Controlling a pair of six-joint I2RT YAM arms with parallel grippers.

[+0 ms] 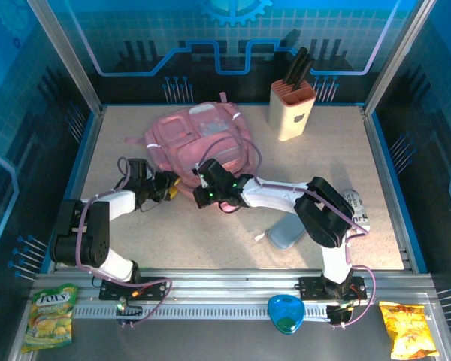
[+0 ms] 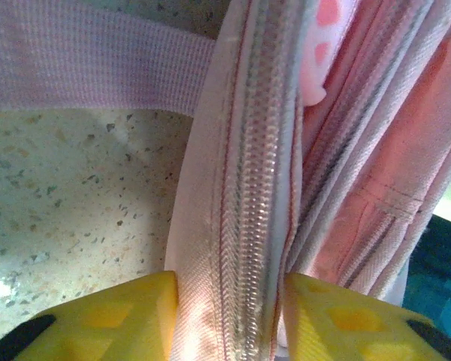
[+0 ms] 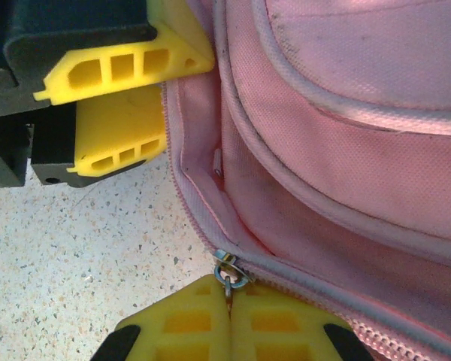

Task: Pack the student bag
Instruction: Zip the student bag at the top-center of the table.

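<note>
**Right pincer** (image 3: 229,302): yellow fingers pressed together on the zipper pull (image 3: 228,271) of the student bag (image 1: 199,134). The pull's metal ring shows just above the fingertips, at the end of a zip line that runs off to the lower right.

**Left pincer** (image 2: 229,297): pinching the bag's edge. A fold of pink fabric carrying a closed zipper (image 2: 252,188) fills the gap between the two yellow pads and touches both. In the right wrist view this pincer's fingers (image 3: 113,71) lie at the bag's rim, just beside the seam above the pull.

**Strap** (image 2: 90,68): a pink webbing band crossing the speckled surface behind the gripped edge.

**Student bag**: lying flat at the rear centre of the desk (image 1: 210,241), front pockets upward. Both arms meet at its near edge, the left reaching in from the left side and the right from the right.

**Knife block** (image 1: 292,109): upright at the rear right of the desk, apart from the bag.

**Grey-blue case** (image 1: 284,235): flat on the desk by the right arm's elbow.

**Near rail**: a green snack packet (image 1: 49,316) at the left, a teal rounded object (image 1: 286,314) near the middle, and an orange snack packet (image 1: 410,327) at the right.
</note>
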